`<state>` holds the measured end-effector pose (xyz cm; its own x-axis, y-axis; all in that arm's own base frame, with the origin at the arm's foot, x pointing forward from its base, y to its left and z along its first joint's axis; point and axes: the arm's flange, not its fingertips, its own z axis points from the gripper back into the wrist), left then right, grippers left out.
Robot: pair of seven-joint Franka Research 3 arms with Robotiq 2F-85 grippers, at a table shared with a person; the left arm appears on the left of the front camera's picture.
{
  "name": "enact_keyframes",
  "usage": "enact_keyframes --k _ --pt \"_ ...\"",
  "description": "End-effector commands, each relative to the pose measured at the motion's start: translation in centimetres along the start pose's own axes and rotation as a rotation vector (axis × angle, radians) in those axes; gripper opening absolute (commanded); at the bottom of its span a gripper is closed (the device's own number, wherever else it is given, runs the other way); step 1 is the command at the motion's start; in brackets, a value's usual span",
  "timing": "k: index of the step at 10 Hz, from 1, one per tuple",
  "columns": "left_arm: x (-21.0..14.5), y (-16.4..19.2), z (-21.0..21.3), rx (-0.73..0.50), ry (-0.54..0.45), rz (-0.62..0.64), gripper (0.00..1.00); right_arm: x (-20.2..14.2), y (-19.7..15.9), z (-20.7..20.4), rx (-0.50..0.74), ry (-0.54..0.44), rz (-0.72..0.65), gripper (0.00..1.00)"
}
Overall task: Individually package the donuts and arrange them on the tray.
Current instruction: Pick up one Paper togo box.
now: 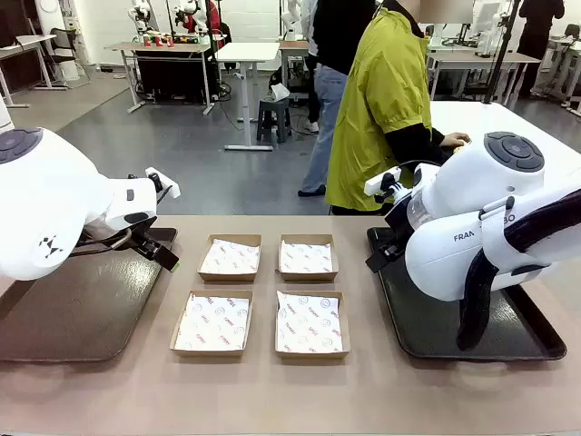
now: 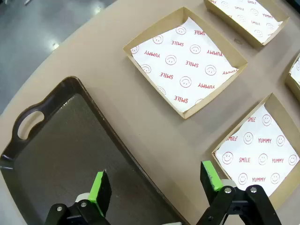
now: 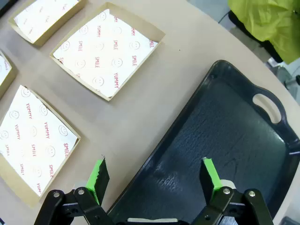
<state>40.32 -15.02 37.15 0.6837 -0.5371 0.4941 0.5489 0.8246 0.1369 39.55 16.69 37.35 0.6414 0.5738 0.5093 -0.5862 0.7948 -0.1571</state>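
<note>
Front: four paper-lined boxes (image 1: 230, 257) sit two by two mid-table, between left tray (image 1: 82, 318) and right tray (image 1: 427, 336). Left arm (image 1: 54, 209) is over the left tray, right arm (image 1: 472, 236) over the right tray. A person (image 1: 386, 100) stands at the far side.

Left wrist: left gripper (image 2: 153, 178) has its jaws wide apart, holding nothing, above the left tray's edge next to the boxes.

Right wrist: right gripper (image 3: 153, 168) is spread and holds nothing, above the right tray's edge next to the boxes.

You have bright, even overhead light. Shadows on the table (image 1: 272, 400) are soft and faint. The left tray (image 2: 56, 159) and right tray (image 3: 225, 140) carry a dull sheen. Both wrist views bow the table's edge; focus is sharp.
</note>
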Motion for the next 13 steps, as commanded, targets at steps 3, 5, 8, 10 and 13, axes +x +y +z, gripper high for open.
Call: enact_keyframes --k 3,5,8,10,13 --pt "0.00 -0.01 0.00 0.000 0.000 0.000 1.00 0.00 0.00 0.00 0.000 0.000 0.000 1.00" --pt "0.00 -0.01 0.00 0.000 0.000 0.000 1.00 0.00 0.00 0.00 0.000 0.000 0.000 1.00" --pt "0.00 -0.01 0.00 0.000 0.000 0.000 1.00 0.00 0.00 0.00 0.000 0.000 0.000 1.00" --pt "0.00 -0.01 0.00 0.000 0.000 0.000 1.00 0.00 0.00 0.00 0.000 0.000 0.000 1.00" --pt "0.00 -0.01 0.00 0.000 0.000 0.000 1.00 0.00 0.00 0.00 0.000 0.000 0.000 1.00"
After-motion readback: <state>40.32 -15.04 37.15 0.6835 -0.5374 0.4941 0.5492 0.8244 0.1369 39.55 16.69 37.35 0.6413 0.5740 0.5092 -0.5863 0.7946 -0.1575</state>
